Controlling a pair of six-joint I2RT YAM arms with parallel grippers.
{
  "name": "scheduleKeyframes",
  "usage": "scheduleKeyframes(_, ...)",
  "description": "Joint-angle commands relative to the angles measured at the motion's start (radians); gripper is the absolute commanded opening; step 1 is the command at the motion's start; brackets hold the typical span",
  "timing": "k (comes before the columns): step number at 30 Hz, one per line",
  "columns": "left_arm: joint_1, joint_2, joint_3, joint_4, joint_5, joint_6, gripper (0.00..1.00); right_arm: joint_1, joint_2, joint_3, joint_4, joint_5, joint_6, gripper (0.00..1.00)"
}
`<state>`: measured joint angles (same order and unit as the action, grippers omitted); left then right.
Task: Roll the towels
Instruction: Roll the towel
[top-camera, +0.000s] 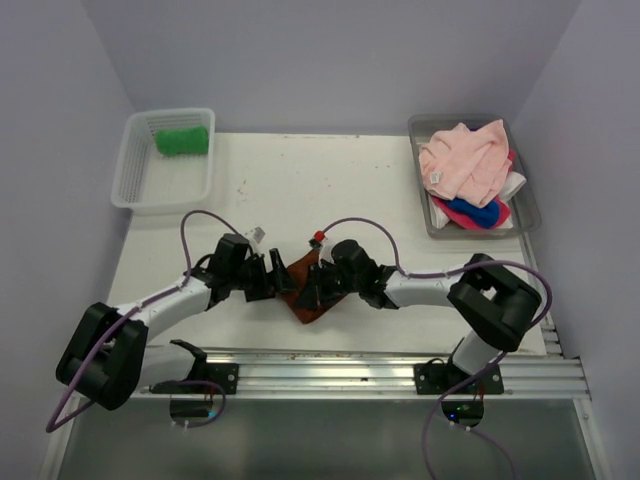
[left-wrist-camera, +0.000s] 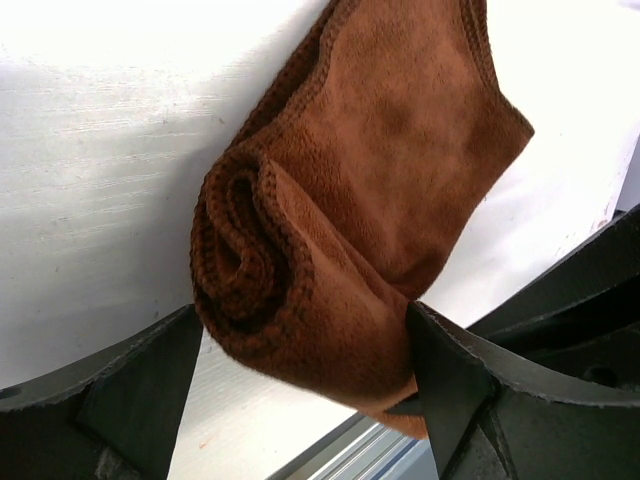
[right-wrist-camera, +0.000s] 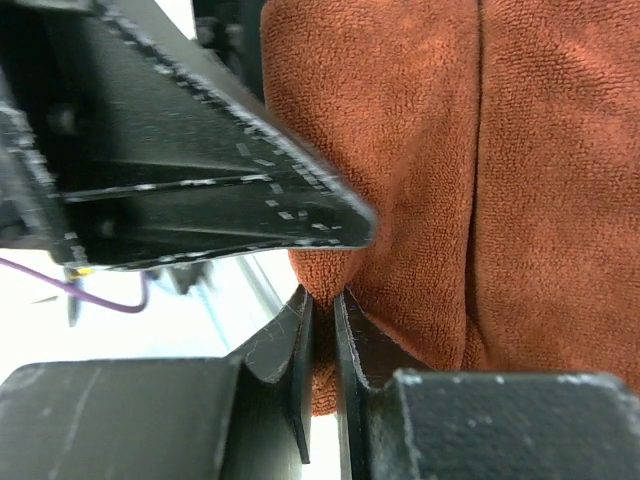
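Note:
A rust brown towel (top-camera: 306, 297) lies near the table's front edge between my two grippers. In the left wrist view its near end (left-wrist-camera: 300, 270) is wound into a loose roll, and the rest lies flat beyond. My left gripper (left-wrist-camera: 305, 312) has its jaws set wide around that roll, touching both sides. My right gripper (right-wrist-camera: 325, 296) is nearly closed, pinching a fold of the same towel's edge (right-wrist-camera: 400, 200). A bright green towel (top-camera: 182, 140) lies in the basket. Pink (top-camera: 462, 162), blue (top-camera: 475, 213), magenta and white towels are piled in the tray.
A white mesh basket (top-camera: 140, 185) stands at the back left. A clear grey tray (top-camera: 525, 205) stands at the back right. The metal rail (top-camera: 330, 372) runs along the front edge just in front of the grippers. The left gripper's finger (right-wrist-camera: 200, 150) fills the right wrist view's upper left.

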<state>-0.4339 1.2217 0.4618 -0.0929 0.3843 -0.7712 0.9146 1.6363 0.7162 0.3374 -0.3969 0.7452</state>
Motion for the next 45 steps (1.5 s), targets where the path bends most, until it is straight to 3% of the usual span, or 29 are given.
scheduleKeyframes(1, 0.004, 0.018, 0.005, 0.065, -0.022, -0.020, 0.85, -0.010, 0.028, -0.021, 0.166, -0.106, 0.113, 0.00)
scheduleKeyframes(9, 0.004, -0.054, -0.018, 0.076, -0.058, -0.046, 0.87, -0.062, 0.149, -0.129, 0.571, -0.191, 0.354, 0.00)
scheduleKeyframes(17, 0.004, -0.162, -0.032, 0.038, -0.087, -0.022, 0.88, -0.082, 0.217, -0.169, 0.687, -0.174, 0.439, 0.00)
scheduleKeyframes(23, 0.006, -0.220, -0.054, -0.004, -0.076, 0.010, 0.62, -0.106, 0.217, -0.181, 0.703, -0.175, 0.468, 0.00)
scheduleKeyframes(26, 0.004, -0.222, -0.061, 0.019, -0.048, 0.010, 0.54, -0.118, 0.237, -0.187, 0.773, -0.195, 0.525, 0.00)
scheduleKeyframes(30, 0.004, -0.217, -0.063, 0.057, -0.027, 0.006, 0.52, -0.132, 0.292, -0.196, 0.896, -0.221, 0.598, 0.00)
scheduleKeyframes(38, 0.004, -0.217, -0.057, 0.137, 0.013, -0.011, 0.43, -0.146, 0.339, -0.212, 0.948, -0.226, 0.635, 0.00)
scheduleKeyframes(45, 0.004, -0.133, -0.048, 0.218, 0.024, -0.019, 0.42, -0.151, 0.344, -0.215, 0.957, -0.229, 0.638, 0.00)
